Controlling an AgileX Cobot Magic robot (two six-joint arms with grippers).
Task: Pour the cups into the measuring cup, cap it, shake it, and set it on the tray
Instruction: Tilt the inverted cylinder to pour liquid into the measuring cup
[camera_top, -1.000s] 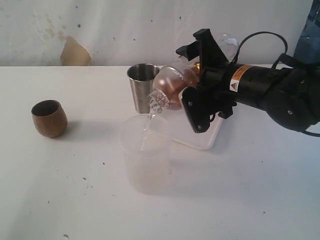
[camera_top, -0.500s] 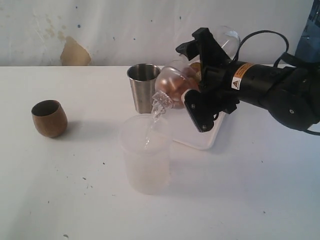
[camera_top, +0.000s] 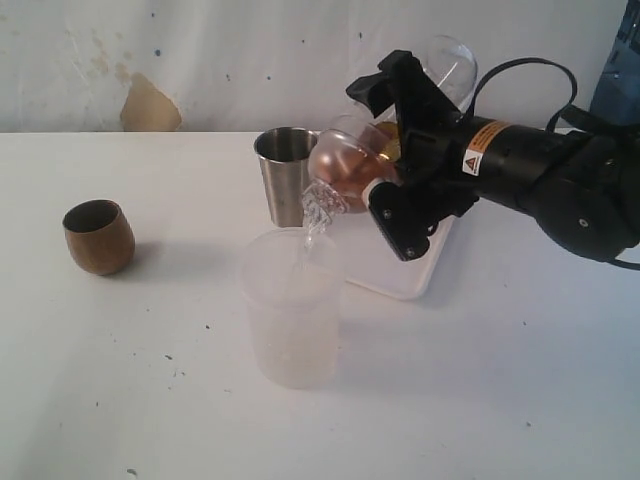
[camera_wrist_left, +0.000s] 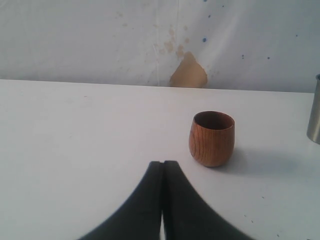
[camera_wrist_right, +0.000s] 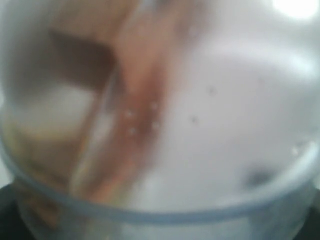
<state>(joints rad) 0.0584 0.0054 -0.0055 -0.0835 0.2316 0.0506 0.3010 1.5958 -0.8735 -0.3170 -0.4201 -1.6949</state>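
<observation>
- Exterior view: the pouring step is judged to be in hand. The clear tumbler (camera_top: 345, 165) is held tipped, mouth down toward 7 o'clock, and a thin twisting stream falls from its lip into the frosted cup (camera_top: 290, 310)
- By that stream the frosted cup is taken as the receiving vessel; it stands upright and uncapped at the middle of the table (camera_top: 150, 400)
- The right gripper (camera_top: 392, 165) is clamped across the tumbler's body, one black finger above it and one below
- The left gripper (camera_wrist_left: 162, 192) is seen with its jaws pressed together and nothing between them; the wooden cup (camera_wrist_left: 212, 139) stands ahead of it, apart
- The wooden cup is placed at 9 o'clock of the frosted cup, well apart, and the steel tumbler (camera_top: 283, 172) at 12 o'clock, near; both are upright, and their contents cannot be told
- The tray (camera_top: 400, 282) lies at 2 o'clock of the frosted cup, partly hidden under the right arm
- Next, the lip should be held over the wide rim until the stream ends, then the tumbler righted; no cap can be made out
- The tumbler is thin, glossy and colourless with a rounded base and a coppery tint inside, and is judged slippery. The frosted cup is milky, matt plastic, the steel dull grey and tapered, the wood grained and round-bellied. Only a blurred glass wall is shown in the right wrist view
</observation>
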